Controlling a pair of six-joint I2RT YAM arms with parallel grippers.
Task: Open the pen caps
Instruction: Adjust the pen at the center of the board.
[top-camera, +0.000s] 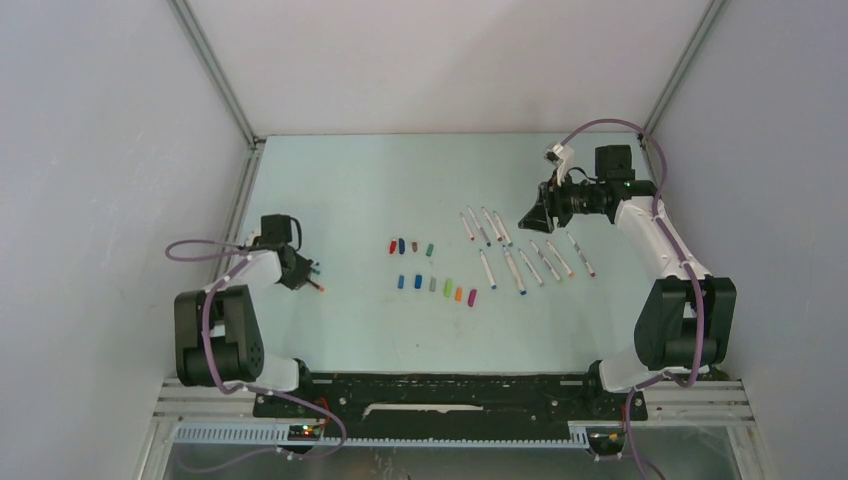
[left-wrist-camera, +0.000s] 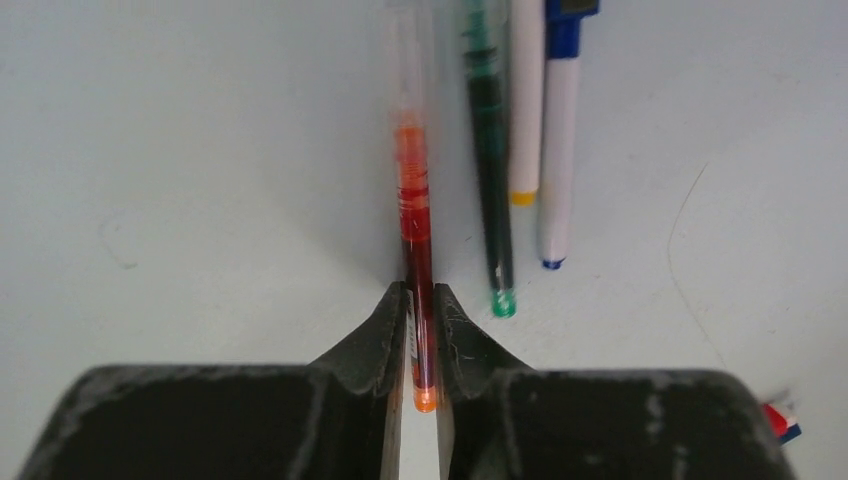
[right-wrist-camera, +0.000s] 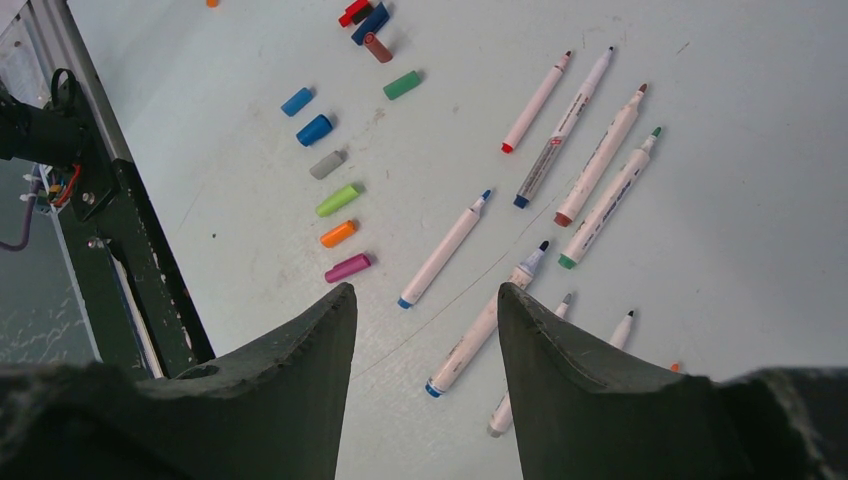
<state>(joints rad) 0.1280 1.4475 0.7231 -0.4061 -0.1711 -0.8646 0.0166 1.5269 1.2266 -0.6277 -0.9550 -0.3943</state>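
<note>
Writing: fine print runs along several barrels of the white plastic markers (right-wrist-camera: 597, 165) in the right wrist view; it is too small to read. A small white printed label is also visible on the held red pen.

Left arm: folded low at the left side of the pale blue-white desk (top-camera: 350, 190), with the forearm reaching forward and the left claw (left-wrist-camera: 420, 293) tipped down toward the surface. The claw is pinched narrow on a red-and-orange thin plastic pen (left-wrist-camera: 414, 205). The pen runs straight ahead out of the claw, and its near orange end sits just behind the fingertips. Whether it touches the desk cannot be told. Just right of the claw, parallel to the held pen, lie a dark green pen (left-wrist-camera: 490, 150), a white barrel with a yellow end (left-wrist-camera: 526, 100) and a white barrel with blue ends (left-wrist-camera: 558, 160).

Between the claws, well apart from both: loose stubby plastic pen caps (top-camera: 433, 284) in two short rows. From the right wrist they lie ahead and left of that claw. The near row reads blue, blue, grey, light green, orange, magenta cap (right-wrist-camera: 348, 267). Beyond it are red, dark blue, brown and green.

Right arm: elbow raised, wrist bent, with the right claw (right-wrist-camera: 425, 292) hovering over the markers. Its jaws are part open and hold nothing. The markers lie uncapped, ahead and right of the claw. One blue-tipped white marker (right-wrist-camera: 445, 250) lies in line with the gap.
</note>
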